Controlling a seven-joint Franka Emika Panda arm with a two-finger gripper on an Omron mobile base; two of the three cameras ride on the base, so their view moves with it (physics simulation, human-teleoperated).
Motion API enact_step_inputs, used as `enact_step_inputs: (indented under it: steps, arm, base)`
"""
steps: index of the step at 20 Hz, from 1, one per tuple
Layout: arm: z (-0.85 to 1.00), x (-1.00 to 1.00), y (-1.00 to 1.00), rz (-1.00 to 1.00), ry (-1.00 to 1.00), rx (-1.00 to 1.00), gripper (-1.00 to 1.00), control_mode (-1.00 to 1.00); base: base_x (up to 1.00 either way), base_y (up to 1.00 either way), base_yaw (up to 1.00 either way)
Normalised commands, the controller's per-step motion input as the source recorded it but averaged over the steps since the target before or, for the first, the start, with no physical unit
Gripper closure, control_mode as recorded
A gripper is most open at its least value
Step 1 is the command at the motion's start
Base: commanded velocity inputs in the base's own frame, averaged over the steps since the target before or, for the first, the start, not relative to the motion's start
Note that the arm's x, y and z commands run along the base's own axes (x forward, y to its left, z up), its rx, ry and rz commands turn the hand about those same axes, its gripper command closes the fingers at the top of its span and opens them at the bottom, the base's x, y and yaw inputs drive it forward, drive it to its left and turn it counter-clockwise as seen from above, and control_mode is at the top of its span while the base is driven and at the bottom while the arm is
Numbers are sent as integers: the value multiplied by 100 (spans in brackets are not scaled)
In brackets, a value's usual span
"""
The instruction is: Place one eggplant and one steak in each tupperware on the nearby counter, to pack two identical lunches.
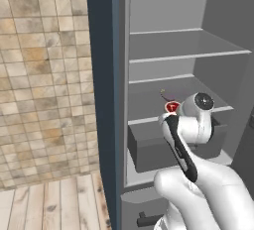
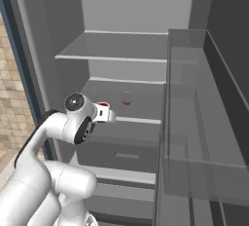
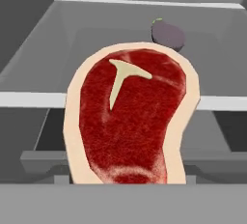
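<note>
A raw red steak (image 3: pixel 130 121) with a pale fat rim and a T-shaped bone stands upright close before the hand camera, hiding the fingertips. My gripper (image 1: pixel 171 109) is shut on the steak (image 1: pixel 172 106) and holds it in front of the fridge's middle shelf; from the right side the gripper (image 2: pixel 105 113) grips the steak (image 2: pixel 102 106) just ahead of the white wrist. A small purple eggplant (image 3: pixel 168 35) lies further back on that shelf, and the eggplant (image 2: pixel 127 98) is apart from the steak. The tupperware and the counter are out of view.
I face an open grey fridge with glass shelves (image 2: pixel 116 57), a drawer (image 2: pixel 121 154) below the middle shelf, and a door with clear bins (image 2: pixel 194 122) swung open at the right. A tiled wall (image 1: pixel 44 75) and a wood floor (image 1: pixel 49 204) lie to the left.
</note>
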Motion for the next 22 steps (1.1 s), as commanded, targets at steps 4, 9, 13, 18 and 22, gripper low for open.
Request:
enact_step_inputs:
  steps: [4, 9, 13, 18, 22]
  arm:
    - [76, -100, 0, 0, 9, -5, 100, -100]
    - [52, -100, 0, 0, 3, 0, 100, -100]
    - [67, -100, 0, 0, 0, 0, 100, -100]
    - [60, -100, 0, 0, 0, 0, 100, -100]
    - [27, -99, 0, 0, 0, 0, 100, -100]
  base:
    - [0, 0, 0]
    - [0, 0, 0]
    - [0, 0, 0]
    - [0, 0, 0]
    - [0, 0, 0]
